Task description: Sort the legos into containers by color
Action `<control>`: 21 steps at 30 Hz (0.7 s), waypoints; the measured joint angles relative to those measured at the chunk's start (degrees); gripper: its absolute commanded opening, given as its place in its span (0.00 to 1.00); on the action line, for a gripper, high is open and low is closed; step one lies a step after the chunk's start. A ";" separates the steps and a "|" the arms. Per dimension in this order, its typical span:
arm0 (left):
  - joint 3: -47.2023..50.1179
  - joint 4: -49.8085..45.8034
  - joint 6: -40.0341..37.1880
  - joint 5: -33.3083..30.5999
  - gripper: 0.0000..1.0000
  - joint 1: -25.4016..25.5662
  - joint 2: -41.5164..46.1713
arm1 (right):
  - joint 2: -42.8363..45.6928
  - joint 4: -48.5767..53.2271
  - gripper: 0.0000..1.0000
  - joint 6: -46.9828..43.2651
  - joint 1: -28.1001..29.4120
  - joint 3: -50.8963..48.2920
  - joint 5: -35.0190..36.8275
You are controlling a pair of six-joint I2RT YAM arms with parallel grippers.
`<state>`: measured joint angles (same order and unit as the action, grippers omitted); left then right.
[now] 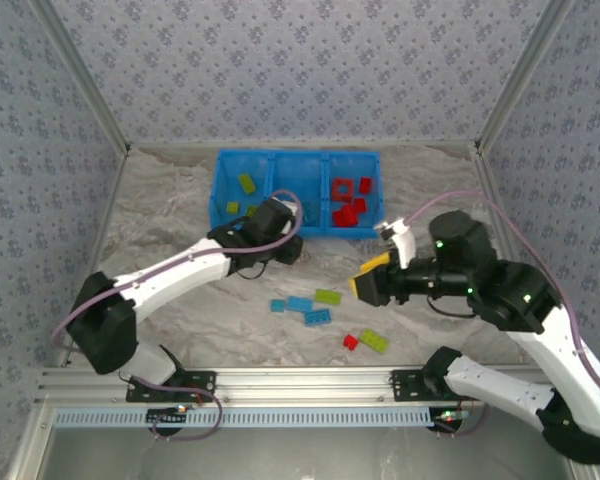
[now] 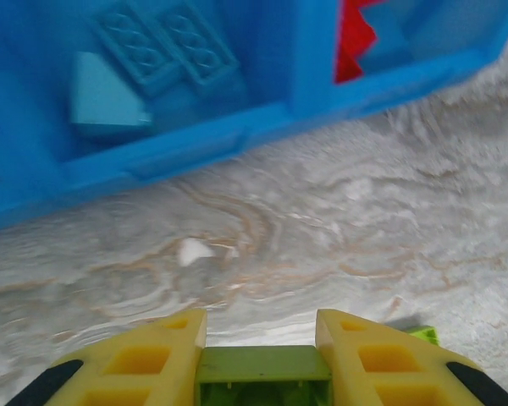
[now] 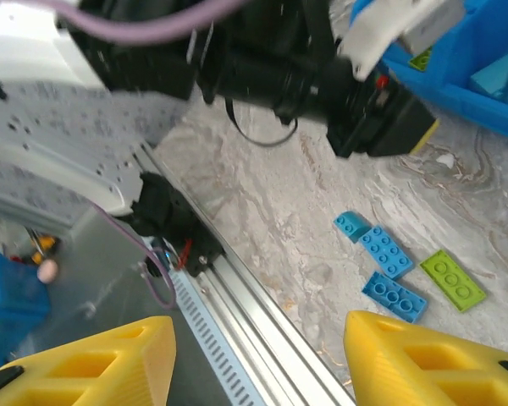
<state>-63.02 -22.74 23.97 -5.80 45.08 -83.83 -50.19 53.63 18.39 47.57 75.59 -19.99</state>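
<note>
Left wrist view: left gripper (image 2: 261, 338) pinched a green brick (image 2: 262, 372); bin (image 2: 178, 152) dead ahead, green compartment (image 1: 228, 185) leftward.

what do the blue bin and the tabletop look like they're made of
The blue bin looks like moulded plastic: smooth, uniform colour, faint sheen on its walls. The tabletop looks like a matte marble-print cloth or vinyl cover: grey-beige veins, soft wrinkles.

Bright even light, soft shadows, close-ups blurred
</note>
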 measured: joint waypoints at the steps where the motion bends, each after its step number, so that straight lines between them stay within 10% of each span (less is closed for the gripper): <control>1: 0.50 -0.52 0.11 0.07 0.31 -1.60 1.25 | -1.22 -1.73 0.58 -0.02 3.69 -0.15 3.61; 9: 0.85 -3.87 -0.37 2.38 0.32 -15.02 4.33 | -11.37 -23.98 0.59 -8.20 23.30 -8.37 31.74; 21: -14.51 -5.99 -2.73 3.56 0.34 -23.98 -13.05 | -34.27 -46.16 0.59 -14.16 18.32 -4.96 44.78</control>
<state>-77.54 -28.73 21.23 -2.24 21.10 -96.88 -84.47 7.46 4.23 65.89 70.63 24.80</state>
